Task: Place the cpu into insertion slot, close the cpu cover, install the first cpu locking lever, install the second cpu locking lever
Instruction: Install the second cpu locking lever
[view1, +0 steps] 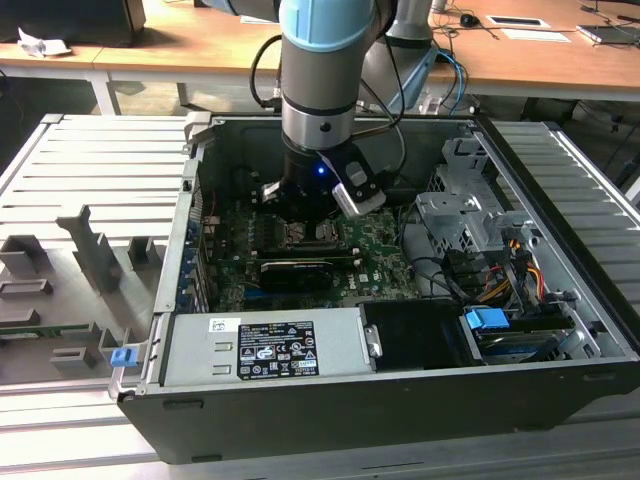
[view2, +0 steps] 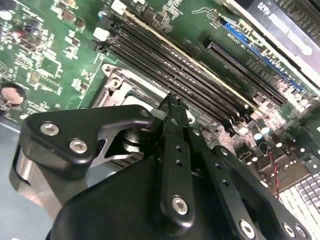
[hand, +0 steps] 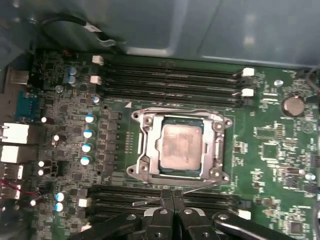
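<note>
The arm (view1: 325, 90) is reaching down into the open computer case (view1: 400, 400), hiding the insertion slot (hand: 180, 147) there. The cpu cover (hand: 147, 150) is lying flat, framing the cpu (hand: 181, 146), which is sitting square-on, metal top upward. The gripper (hand: 172, 192) fingers are pressing together at the cover's edge, pinching nothing.

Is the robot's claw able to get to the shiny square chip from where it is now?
Probably yes. In the first wrist view the gripper hangs just beside the socket, and the cpu shows bare through the cpu cover window with nothing lying over it.
</note>
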